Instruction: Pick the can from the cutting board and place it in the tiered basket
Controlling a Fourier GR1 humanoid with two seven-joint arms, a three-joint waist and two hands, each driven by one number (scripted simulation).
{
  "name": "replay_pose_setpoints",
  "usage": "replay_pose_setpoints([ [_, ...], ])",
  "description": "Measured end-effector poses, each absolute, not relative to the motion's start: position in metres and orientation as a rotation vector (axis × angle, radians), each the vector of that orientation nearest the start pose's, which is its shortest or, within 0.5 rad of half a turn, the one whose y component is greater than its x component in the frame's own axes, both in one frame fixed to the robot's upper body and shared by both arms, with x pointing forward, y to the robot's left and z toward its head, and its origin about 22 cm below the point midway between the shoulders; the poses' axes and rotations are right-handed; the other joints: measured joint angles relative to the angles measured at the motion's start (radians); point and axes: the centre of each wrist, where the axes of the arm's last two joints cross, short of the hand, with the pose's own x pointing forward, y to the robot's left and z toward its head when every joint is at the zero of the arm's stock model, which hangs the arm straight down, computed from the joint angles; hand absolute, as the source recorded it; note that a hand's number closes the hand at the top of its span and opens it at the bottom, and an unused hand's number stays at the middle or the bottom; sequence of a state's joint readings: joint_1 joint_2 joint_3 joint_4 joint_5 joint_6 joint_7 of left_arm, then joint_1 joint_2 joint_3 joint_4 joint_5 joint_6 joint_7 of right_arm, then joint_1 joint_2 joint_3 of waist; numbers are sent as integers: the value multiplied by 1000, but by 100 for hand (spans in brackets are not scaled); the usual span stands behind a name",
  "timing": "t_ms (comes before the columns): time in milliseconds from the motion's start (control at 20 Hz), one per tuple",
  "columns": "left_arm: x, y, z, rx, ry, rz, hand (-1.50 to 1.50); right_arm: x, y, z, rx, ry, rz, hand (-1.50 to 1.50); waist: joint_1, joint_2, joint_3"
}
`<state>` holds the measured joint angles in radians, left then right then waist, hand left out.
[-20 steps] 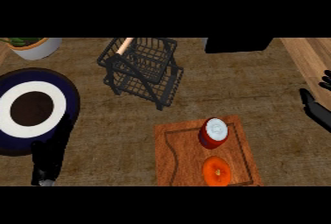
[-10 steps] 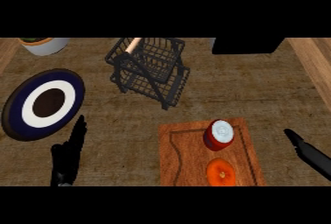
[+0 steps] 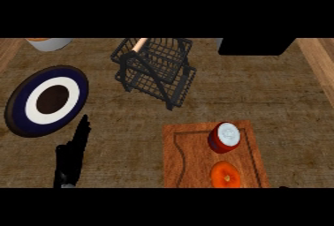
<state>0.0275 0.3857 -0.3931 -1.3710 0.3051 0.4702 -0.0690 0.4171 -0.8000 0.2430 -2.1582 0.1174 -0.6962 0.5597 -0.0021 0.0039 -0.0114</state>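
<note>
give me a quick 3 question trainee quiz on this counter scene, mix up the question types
1. True or false: the can stands on the cutting board.
2. Which lies nearest the left robot hand? A) tiered basket B) plate C) orange fruit
3. Fill in: on the board, the can sits on the side ____ the basket, compared with the fruit.

Key: 1 true; 2 B; 3 nearer
</note>
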Motion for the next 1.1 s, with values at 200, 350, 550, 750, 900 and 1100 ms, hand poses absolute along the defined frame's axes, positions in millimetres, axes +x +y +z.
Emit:
replay_pose_setpoints([
  [200, 213, 249, -50, 265, -1326, -33, 0, 132, -288, 119, -859, -1144, 252, -150, 11, 2, 0],
  [350, 217, 244, -50, 254, -1326, -44, 0, 135, -279, 137, -922, -1095, 296, -150, 21, 3, 1],
  [550, 220, 241, -50, 238, -1328, -59, 0, 144, -267, 143, -984, -1059, 352, -150, 40, 6, 3],
  [750, 222, 238, -49, 229, -1327, -65, 0, 154, -255, 138, -1024, -1041, 398, -150, 54, 6, 4],
  [900, 221, 235, -50, 225, -1332, -71, 0, 160, -248, 130, -1043, -992, 442, -150, 60, 7, 4],
  [1100, 224, 234, -49, 222, -1332, -68, 0, 170, -239, 117, -1041, -927, 491, -150, 58, 6, 5],
])
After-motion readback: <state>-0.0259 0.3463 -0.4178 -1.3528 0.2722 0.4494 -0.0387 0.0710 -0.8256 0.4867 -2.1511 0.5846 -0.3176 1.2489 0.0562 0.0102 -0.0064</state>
